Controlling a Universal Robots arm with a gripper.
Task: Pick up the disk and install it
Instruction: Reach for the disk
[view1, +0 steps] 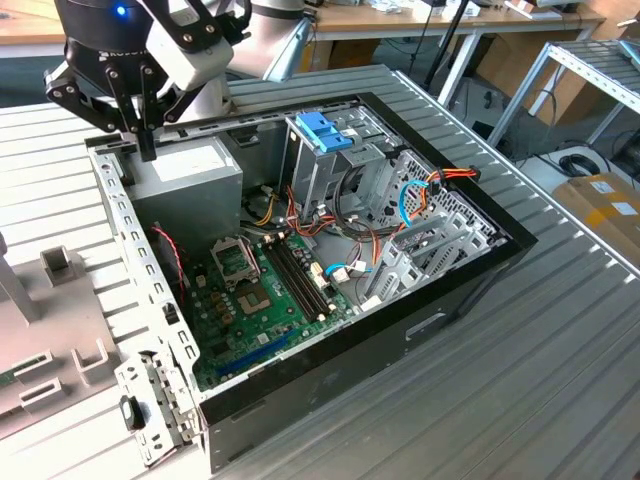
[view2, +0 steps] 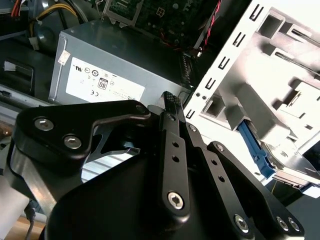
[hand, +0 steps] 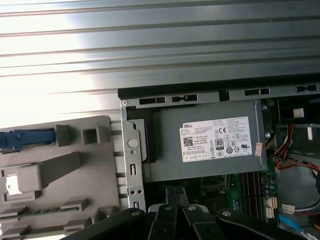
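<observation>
We see the gripper (view1: 148, 150) hanging just above the open computer case (view1: 440, 290), over the grey power-supply box (view1: 185, 175) and close to the perforated case wall (view1: 125, 230). In both wrist views its fingers lie pressed together with nothing between them, so we judge the gripper closed and empty.

The disk (view2: 256, 152) is not inside the case. It sits outside, across that case wall from the gripper, seated in a pale grey holder (hand: 60, 165) that rests on the ribbed bench (view1: 520, 400). What we see of it in the second wrist view is its blue carrier edge with a strip of silver metal beside it. In the first wrist view, the blue edge of the disk (hand: 27, 139) shows again in the holder.

That blue edge, which we take for the long side, runs roughly square to the case wall, pointing away from the gripper. So the disk lies off to one side of the gripper, beyond the wall. The drive cage (view1: 325, 150) with its blue clip stands on the gripper's other side, deeper in the case.
</observation>
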